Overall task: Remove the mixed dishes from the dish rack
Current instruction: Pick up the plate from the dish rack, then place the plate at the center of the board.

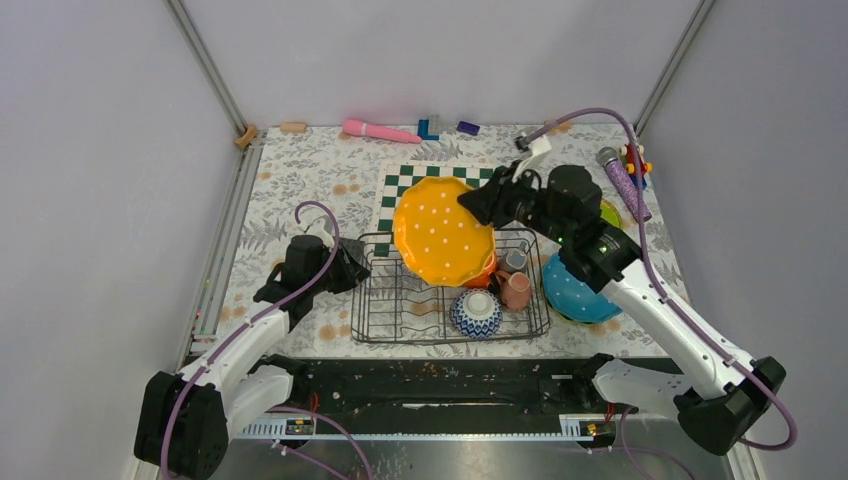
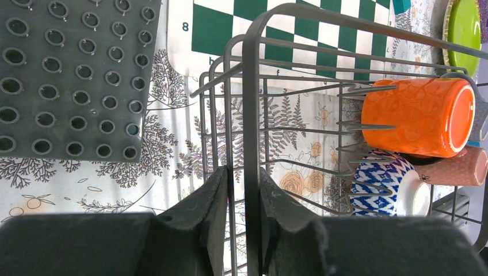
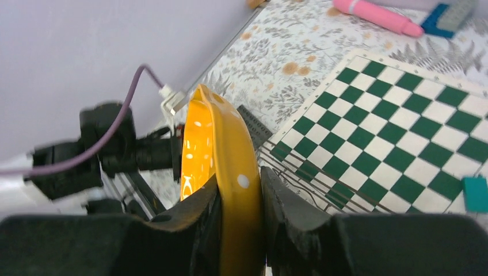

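Yellow-orange plate [image 1: 443, 232], face up, over dish rack [image 1: 400, 298]

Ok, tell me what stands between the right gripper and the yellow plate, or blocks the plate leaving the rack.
Nothing stands between them: the right gripper is shut on the rim of the yellow plate. Its lower edge is well above the orange cup in the dish rack; lifting upward, nothing visible blocks it.

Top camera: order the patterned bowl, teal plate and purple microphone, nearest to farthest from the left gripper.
1. The patterned bowl, in the near right corner of the rack.
2. The teal plate, just right of the rack.
3. The purple microphone, far right, towards the back.
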